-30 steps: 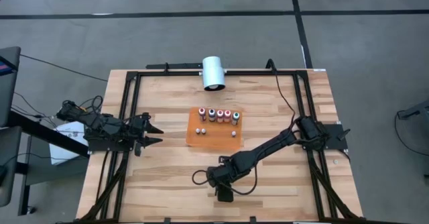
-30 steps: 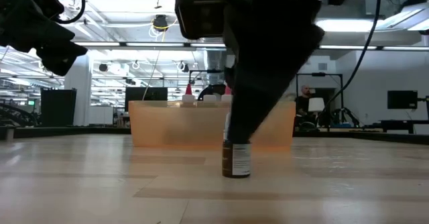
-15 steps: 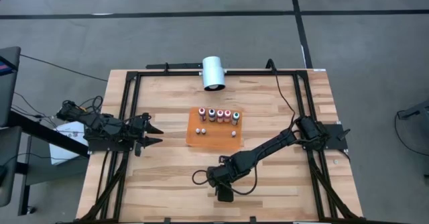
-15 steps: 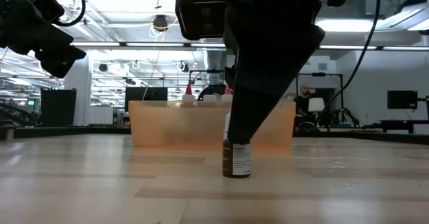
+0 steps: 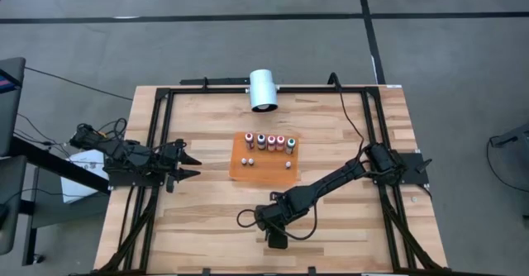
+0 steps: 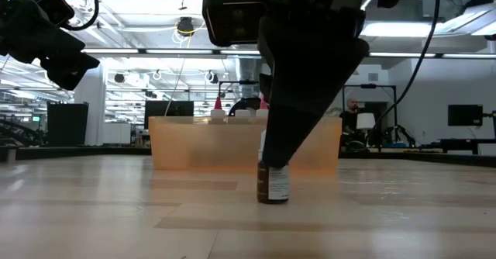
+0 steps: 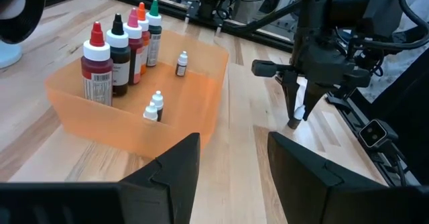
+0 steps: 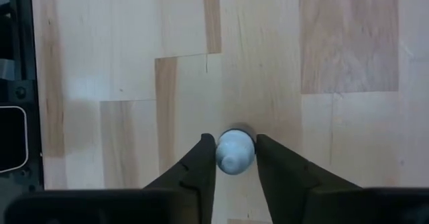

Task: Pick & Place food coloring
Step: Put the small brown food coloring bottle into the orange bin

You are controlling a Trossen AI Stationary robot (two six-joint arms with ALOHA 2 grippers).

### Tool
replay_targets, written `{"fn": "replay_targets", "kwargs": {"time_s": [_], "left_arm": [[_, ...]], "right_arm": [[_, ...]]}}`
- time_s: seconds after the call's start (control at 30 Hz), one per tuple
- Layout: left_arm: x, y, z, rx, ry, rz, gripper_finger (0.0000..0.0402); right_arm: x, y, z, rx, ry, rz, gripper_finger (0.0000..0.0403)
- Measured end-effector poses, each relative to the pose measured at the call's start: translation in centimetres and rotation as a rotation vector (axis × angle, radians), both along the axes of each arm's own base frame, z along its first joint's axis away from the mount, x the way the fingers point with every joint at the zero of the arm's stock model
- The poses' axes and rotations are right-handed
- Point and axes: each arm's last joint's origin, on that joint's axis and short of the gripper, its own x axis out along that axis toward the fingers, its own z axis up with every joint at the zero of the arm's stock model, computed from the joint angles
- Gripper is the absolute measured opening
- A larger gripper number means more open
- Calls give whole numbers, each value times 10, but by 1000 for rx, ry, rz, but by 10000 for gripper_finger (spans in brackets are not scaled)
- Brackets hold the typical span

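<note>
Left tool [image 5: 188, 164] at the counter's [image 5: 207, 218] left edge, fingers spread wide, nothing between them. Orange tray [image 5: 264, 157] mid-counter, holding five tall bottles [image 7: 120, 46] in a row along one wall, plus three tiny bottles [image 7: 155, 107] on its floor. Right tool [image 8: 234, 158] near the front edge, pointing straight down, fingers narrowed onto one small food coloring bottle [image 6: 273, 184]: dark brown body, white printed label, pale rounded cap [image 8: 234, 150]. Bottle upright on the bare wood, well apart from the tray.

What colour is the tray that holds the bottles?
Translucent orange tray; the left wrist view shows it best.
</note>
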Motion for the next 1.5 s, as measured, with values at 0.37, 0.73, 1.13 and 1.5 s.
{"fn": "replay_targets", "kwargs": {"time_s": [0.37,0.73,1.13,1.5], "left_arm": [[0,0,0,0,0,0,167],[0,0,0,0,0,1,167],[0,0,-1,-8,14,-3,167],[-1,0,-2,-11,26,-11,167]], "right_arm": [[10,-5,20,10,-13,-11,72],[34,-51,82,-73,-35,-30,72],[35,-124,93,-197,103,-131,72],[37,-159,90,-215,113,-141,78]]}}
